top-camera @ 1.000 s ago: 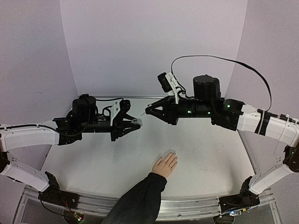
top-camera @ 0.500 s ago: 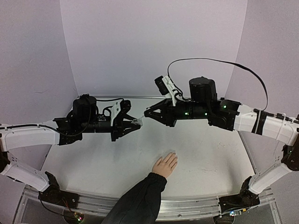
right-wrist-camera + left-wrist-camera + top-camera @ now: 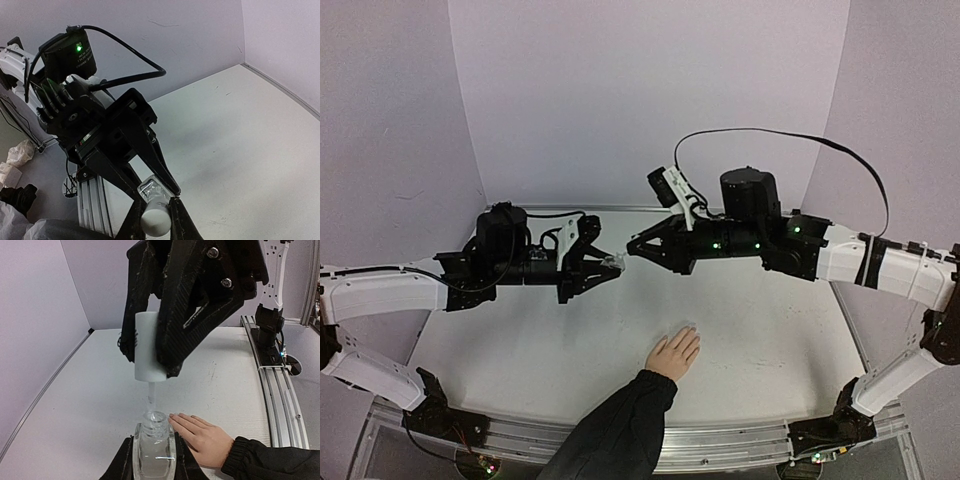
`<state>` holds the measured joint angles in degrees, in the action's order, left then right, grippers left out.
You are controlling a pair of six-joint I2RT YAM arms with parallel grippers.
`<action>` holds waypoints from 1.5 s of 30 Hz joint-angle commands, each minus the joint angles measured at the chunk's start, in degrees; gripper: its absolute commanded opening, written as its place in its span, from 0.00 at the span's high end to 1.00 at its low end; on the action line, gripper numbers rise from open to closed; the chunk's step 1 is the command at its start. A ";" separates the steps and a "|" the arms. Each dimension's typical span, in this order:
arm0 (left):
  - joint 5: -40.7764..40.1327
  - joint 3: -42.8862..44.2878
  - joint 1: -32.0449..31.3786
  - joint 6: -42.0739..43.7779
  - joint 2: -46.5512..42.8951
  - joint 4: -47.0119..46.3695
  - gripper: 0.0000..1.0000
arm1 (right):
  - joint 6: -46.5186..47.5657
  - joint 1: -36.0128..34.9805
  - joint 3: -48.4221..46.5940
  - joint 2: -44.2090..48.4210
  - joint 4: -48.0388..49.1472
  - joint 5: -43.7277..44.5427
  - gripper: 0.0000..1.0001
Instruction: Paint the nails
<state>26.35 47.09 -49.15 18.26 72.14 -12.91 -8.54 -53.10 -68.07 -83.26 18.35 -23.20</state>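
Mid-air, the left gripper [image 3: 614,263] clamps a clear bottle [image 3: 154,452]. The right gripper [image 3: 633,246] pinches its white cap [image 3: 149,347], the brush stem seemingly in the neck. The nails [image 3: 689,333] wait below on a flat hand [image 3: 673,354]. A skewed lift could snag the brush and drip polish.

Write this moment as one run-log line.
left gripper: shut on bottle | right gripper: shut on cap | brush: at bottle mouth | hand: flat on table

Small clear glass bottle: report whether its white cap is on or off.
Off: the white cylindrical cap hangs above the small clear glass bottle, its thin brush stem at the open neck.
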 commanded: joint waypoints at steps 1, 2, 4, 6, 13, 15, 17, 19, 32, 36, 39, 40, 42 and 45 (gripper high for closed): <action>-0.01 0.17 -0.25 0.79 -0.48 -1.88 1.00 | -0.33 -0.42 -2.00 -0.71 1.25 -2.57 1.00; 0.01 0.19 -0.28 0.76 -0.50 -1.88 1.00 | -0.41 -0.45 -2.12 -1.02 1.21 -2.71 1.00; -0.07 0.19 -0.33 0.85 -0.51 -1.86 1.00 | -0.43 -0.46 -2.30 -1.47 1.16 -2.90 1.00; -0.07 0.11 -0.29 0.86 -0.67 -1.87 1.00 | -0.43 -0.59 -2.56 -1.86 1.08 -3.05 1.00; 0.02 0.19 -0.34 0.92 -0.73 -1.77 1.00 | -0.49 -0.58 -3.17 -2.83 0.90 -3.82 1.00; 0.02 0.12 -0.42 0.92 -0.84 -1.77 1.00 | -0.60 -0.53 -3.24 -3.19 0.81 -4.42 1.00; 0.05 0.11 -0.42 1.01 -0.99 -1.77 1.00 | -0.53 -0.54 -3.21 -3.38 0.73 -4.48 1.00; 0.38 0.11 -0.42 1.10 -1.18 -1.69 1.00 | 0.08 -0.55 -3.41 -3.67 0.25 -4.83 1.00; 13.71 2.94 -0.51 -1.74 -3.11 0.90 1.00 | 15.27 4.06 -9.71 -10.13 -11.64 -20.69 1.00; 11.60 6.64 -0.59 -7.36 -2.44 0.95 1.00 | 18.89 4.11 -12.15 -12.31 -15.62 -20.33 1.00; 6.02 8.42 -0.75 -8.57 -2.19 0.92 1.00 | 18.35 4.07 -12.80 -13.74 -15.55 -19.84 1.00; 3.45 8.89 -0.89 -8.27 -2.06 0.94 1.00 | 17.86 4.10 -13.19 -14.17 -15.49 -19.29 1.00; -1.32 9.59 -1.03 -6.83 -1.80 0.75 1.00 | 16.21 4.14 -14.09 -15.25 -15.30 -18.25 1.00; -8.20 9.74 -1.47 -4.72 -1.16 -2.54 1.00 | 12.60 4.12 -15.18 -16.84 -14.30 -15.20 1.00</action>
<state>25.54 50.78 -49.15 11.81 72.05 -3.81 7.38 -48.45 -81.71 -96.27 5.63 -42.78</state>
